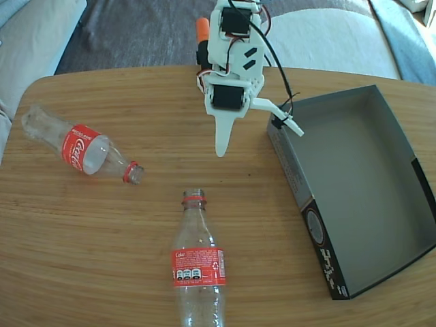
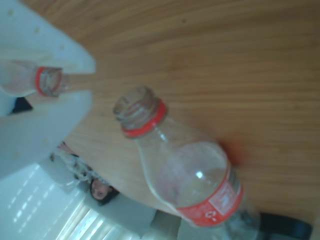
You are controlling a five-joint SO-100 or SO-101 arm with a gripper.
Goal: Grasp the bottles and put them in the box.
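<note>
The gripper [image 1: 255,139] is hanging shut and empty, seemingly above the table [image 1: 102,225], both bottles [image 1: 85,150] [image 1: 197,262] lying apart.

A rounded wooden table [image 1: 102,225] with fine straight grain fills most of the fixed view. Beyond its far edge, at twelve o'clock, lies a dark grey rug [image 1: 136,30]. Pale cushioned seating [image 1: 30,34] sits at ten o'clock, and a light cushion [image 1: 334,41] at one o'clock. Daylight falls evenly.

"Coca-Cola" on left bottle [image 1: 80,149]; "Coke" on near bottle [image 1: 197,266].
</note>
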